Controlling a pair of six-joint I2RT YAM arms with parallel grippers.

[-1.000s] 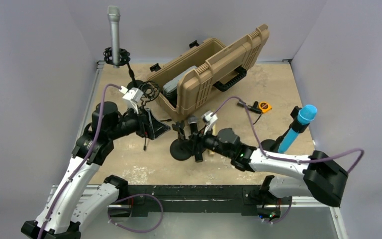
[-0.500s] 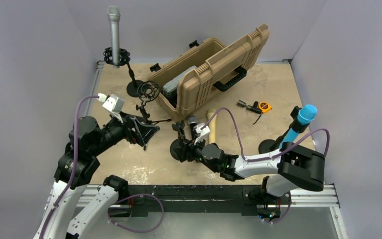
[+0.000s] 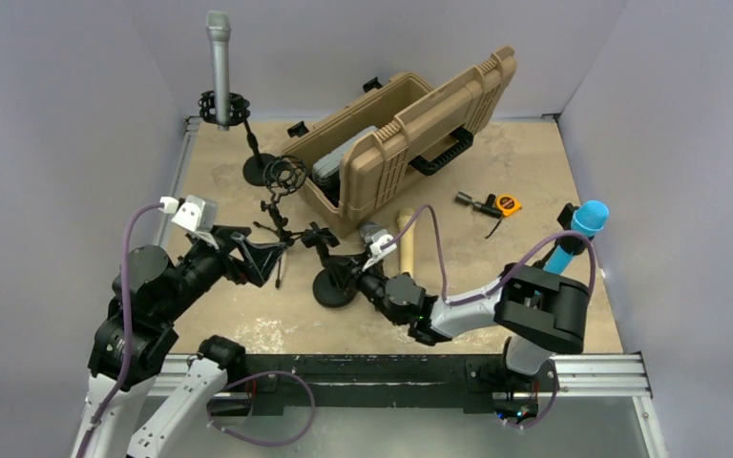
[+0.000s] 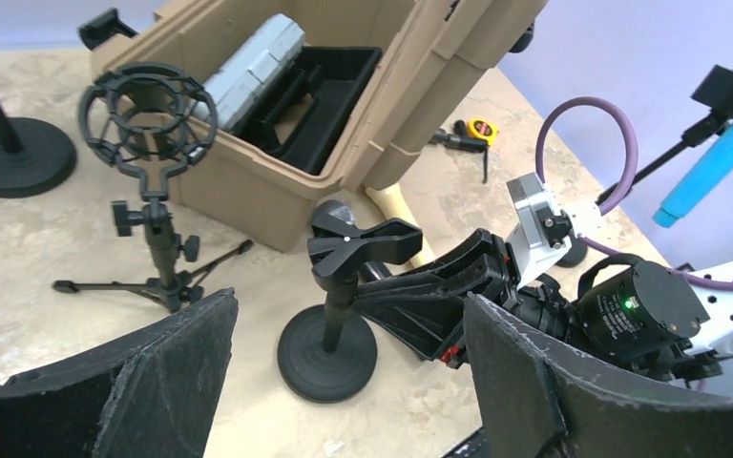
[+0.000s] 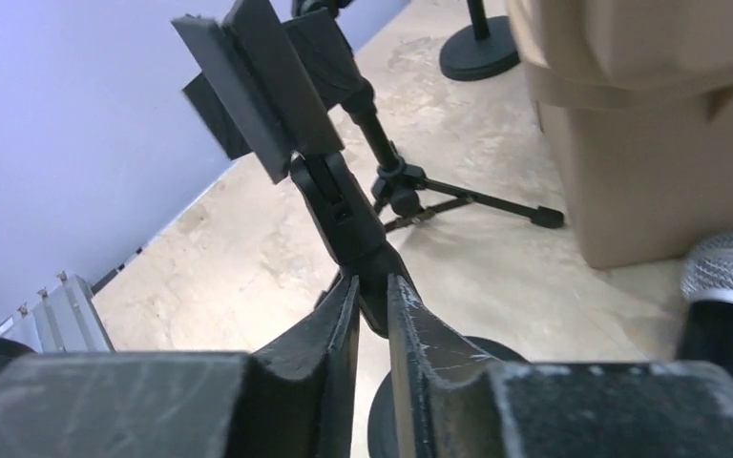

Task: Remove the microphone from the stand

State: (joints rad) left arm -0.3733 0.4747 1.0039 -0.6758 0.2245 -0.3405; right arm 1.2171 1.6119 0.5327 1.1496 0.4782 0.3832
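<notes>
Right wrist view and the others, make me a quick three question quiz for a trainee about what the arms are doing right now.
1. True or false: the right gripper has its fingers shut on the pole of the black clip stand.
2. Pick one. The left gripper is: A, shut on the tan case; B, open and holding nothing; C, shut on the blue microphone.
3. What colour is the upright microphone in the far-left corner stand?

Key: 1 true. 2 B. 3 grey.
</notes>
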